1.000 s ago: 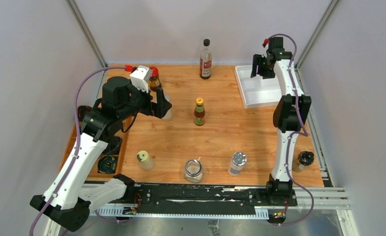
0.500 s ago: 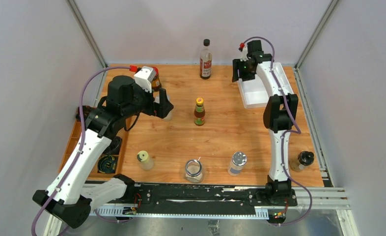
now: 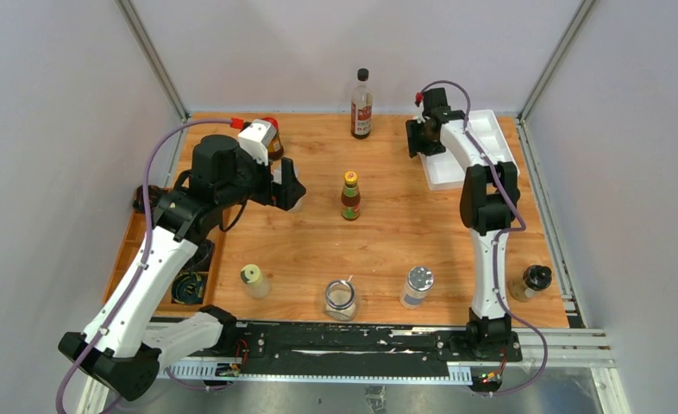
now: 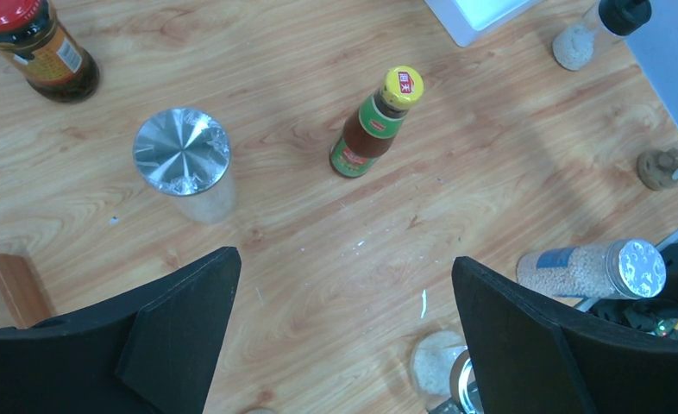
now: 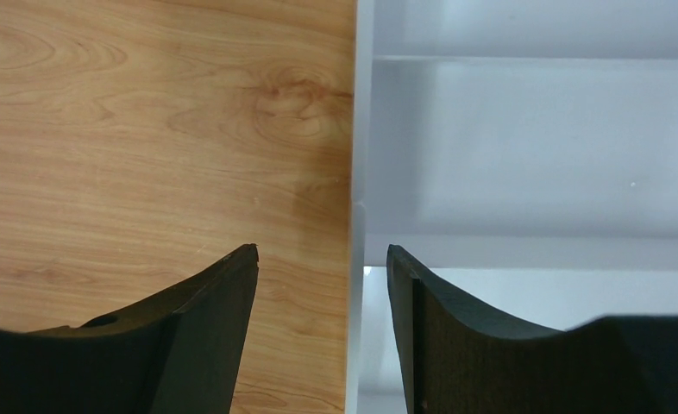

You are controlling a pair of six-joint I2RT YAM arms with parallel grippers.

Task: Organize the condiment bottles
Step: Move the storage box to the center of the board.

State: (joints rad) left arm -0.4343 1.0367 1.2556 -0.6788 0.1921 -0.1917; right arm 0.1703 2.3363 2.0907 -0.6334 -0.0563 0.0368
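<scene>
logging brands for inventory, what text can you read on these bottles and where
Nothing can be quoted.
On the yellow-capped sauce bottle: red cap badge, white characters, too blurred.
On the red-capped dark jar: label too small.
On the tall red-labelled bottle: label too small.

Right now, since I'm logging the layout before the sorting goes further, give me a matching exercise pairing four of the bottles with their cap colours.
Bottles:
1. tall red-label bottle
2. green-label sauce bottle
3. blue-label grain jar
4. dark sauce jar

Caps:
a. yellow
b. silver
c. black
d. red

Pairs: 1-c, 2-a, 3-b, 4-d
</scene>
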